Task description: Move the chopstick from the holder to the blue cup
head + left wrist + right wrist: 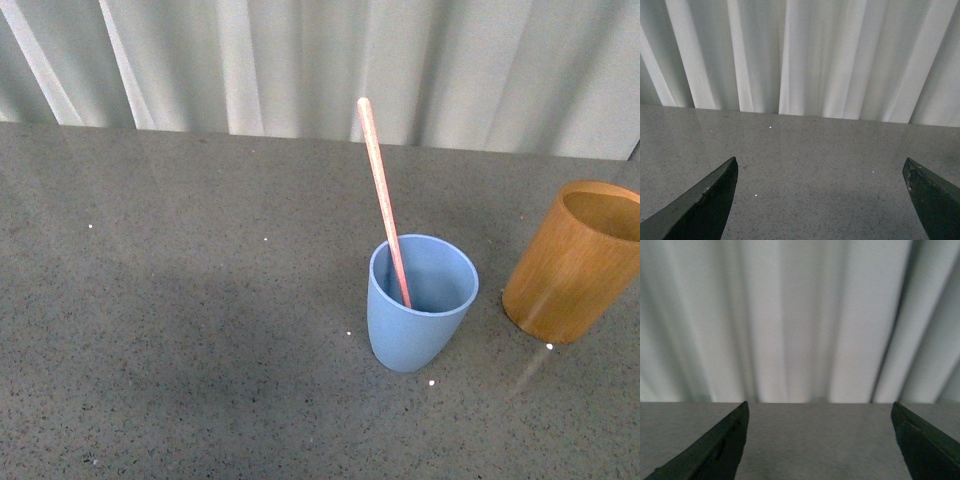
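In the front view the pink chopstick point(382, 198) stands in the light blue cup point(418, 312) near the table's middle, leaning back and to the left. The wood-grain holder point(573, 260) stands to the cup's right at the frame edge, and no stick shows in it. Neither arm shows in the front view. My left gripper point(820, 172) is open, with only bare table between its fingers. My right gripper point(820, 415) is open too and holds nothing. Neither wrist view shows the cup, the holder or the chopstick.
The grey speckled table point(170, 330) ends at a white pleated curtain point(300, 60) along its far edge. The curtain also fills the upper part of the left wrist view point(800, 55) and the right wrist view point(800, 315).
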Motion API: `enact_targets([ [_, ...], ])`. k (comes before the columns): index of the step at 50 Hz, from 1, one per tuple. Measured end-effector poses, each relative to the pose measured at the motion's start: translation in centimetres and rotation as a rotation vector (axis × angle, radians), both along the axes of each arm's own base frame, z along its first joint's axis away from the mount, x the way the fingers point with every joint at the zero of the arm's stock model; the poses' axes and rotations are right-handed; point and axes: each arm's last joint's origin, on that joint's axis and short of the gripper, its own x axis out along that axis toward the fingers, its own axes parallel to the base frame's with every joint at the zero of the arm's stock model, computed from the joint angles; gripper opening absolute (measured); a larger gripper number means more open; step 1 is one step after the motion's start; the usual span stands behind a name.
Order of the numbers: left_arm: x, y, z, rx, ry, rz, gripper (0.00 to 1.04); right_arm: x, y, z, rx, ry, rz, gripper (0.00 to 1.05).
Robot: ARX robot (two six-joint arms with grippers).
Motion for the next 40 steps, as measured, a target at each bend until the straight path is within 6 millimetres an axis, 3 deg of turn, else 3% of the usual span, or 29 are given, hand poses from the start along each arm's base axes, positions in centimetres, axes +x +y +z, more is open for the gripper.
enact_targets([
  [6,0.0,0.0,0.0,0.000,0.000,0.003,0.98,-1.6,-0.4,-1.1,0.007,-0.017,0.083,0.64],
  [19,0.0,0.0,0.0,0.000,0.000,0.002,0.98,-4.4,-1.6,-3.0,0.012,-0.011,0.065,0.27],
  [26,0.0,0.0,0.0,0.000,0.000,0.003,0.98,-5.9,-2.4,-3.9,0.013,-0.014,0.092,0.00],
  [40,0.0,0.0,0.0,0.000,0.000,0.002,0.98,-7.9,-3.0,-4.9,0.014,-0.011,0.066,0.01],
])
